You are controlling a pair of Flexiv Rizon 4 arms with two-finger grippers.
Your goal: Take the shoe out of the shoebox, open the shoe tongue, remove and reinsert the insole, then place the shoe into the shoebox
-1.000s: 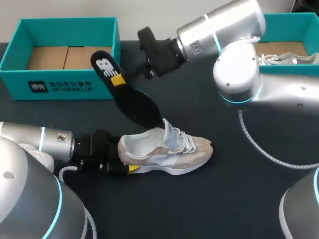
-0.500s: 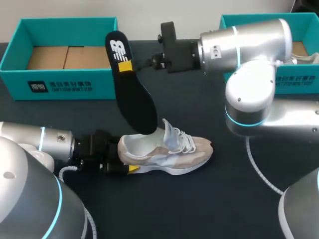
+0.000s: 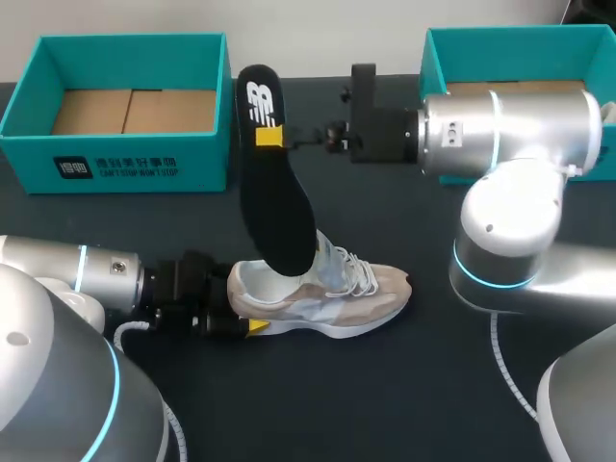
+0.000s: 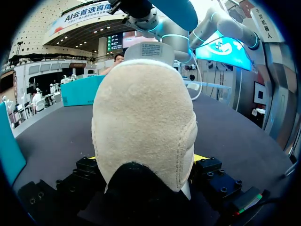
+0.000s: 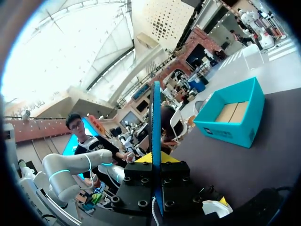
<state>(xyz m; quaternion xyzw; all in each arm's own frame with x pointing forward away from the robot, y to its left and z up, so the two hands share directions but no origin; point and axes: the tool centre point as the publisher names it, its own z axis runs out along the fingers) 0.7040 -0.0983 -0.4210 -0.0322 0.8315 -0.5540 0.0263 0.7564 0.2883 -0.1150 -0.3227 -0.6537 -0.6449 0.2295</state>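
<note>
Probably an exhibition hall — high vaulted roof (image 5: pixel 70 52), hanging banner (image 4: pixel 77 19), big screen (image 4: pixel 225 49).

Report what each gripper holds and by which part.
Left gripper holds the shoe by its heel. Right gripper pinches the insole near its upper, logo end, one finger on each face.

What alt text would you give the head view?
The right hand holds a black insole by its heel end, toe end above the beige shoe; the left hand grips its heel. Behind stand the left shoebox and right shoebox, both teal.
</note>
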